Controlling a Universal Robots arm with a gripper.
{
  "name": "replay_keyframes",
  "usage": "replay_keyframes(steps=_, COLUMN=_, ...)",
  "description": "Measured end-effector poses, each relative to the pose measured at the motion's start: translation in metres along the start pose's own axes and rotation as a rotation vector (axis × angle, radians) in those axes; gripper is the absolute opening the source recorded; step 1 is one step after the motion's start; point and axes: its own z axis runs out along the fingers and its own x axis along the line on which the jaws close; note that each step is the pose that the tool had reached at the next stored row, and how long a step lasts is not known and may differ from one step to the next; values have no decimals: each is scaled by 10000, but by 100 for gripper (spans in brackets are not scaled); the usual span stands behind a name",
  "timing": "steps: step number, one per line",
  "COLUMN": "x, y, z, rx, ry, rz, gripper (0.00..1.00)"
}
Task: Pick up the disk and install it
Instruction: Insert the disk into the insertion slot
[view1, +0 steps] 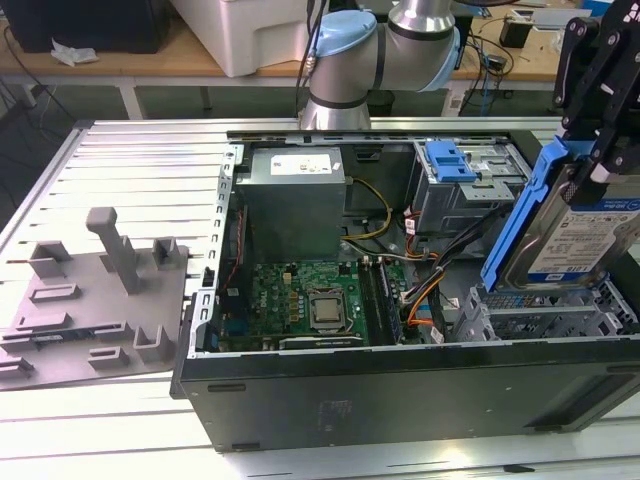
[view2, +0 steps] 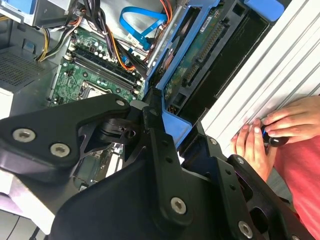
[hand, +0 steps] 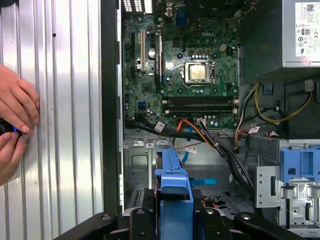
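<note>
Arm pose: My grey-and-blue jointed arm (view1: 380, 40) stood behind the far side of the case. My black linkage gripper (view1: 592, 170) hung at the exterior view's right, above the case's near corner.

Gripper state: My jaws were drawn in narrow and clamped on the disk's blue rails, one on each side of its edge, as seen in the first wrist view.

Task's thing: The flat rectangular silver disk (view1: 572, 235), with a white-and-blue label and blue plastic rails, was held steeply tilted. Its label faced the exterior view, and its green circuit-board underside (view2: 195, 65) showed in the second wrist view.

Disk's lower end: It was down at the top of the drive bay. I could not tell whether it touched.

Drive bay: A grey perforated metal bay (view1: 545, 320) sat in the case's near corner, directly under the disk.

Case: A black metal computer case (view1: 400, 400) lay on its side, open, on a ribbed aluminium table (view1: 130, 150).

In the case: There was a green motherboard (view1: 300, 300) with a silver processor socket, and a large grey power-supply box (view1: 295, 200) behind it. A blue plastic bracket (view1: 450, 160) sat atop a grey metal cage. Black, orange and yellow cables (view1: 420, 290) ran between the board and the bay.

Beside the case: A grey moulded fixture plate (view1: 90, 300) with upright pegs lay on the table at the exterior view's left, just beside the case.

Person: Two hands (hand: 15, 115) rested on the table's ribs near the case wall, pinching a small dark object.
</note>
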Motion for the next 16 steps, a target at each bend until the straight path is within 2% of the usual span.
replay_keyframes(steps=16, x=1, y=0, z=31, rx=0, ry=0, rz=-1, gripper=36)
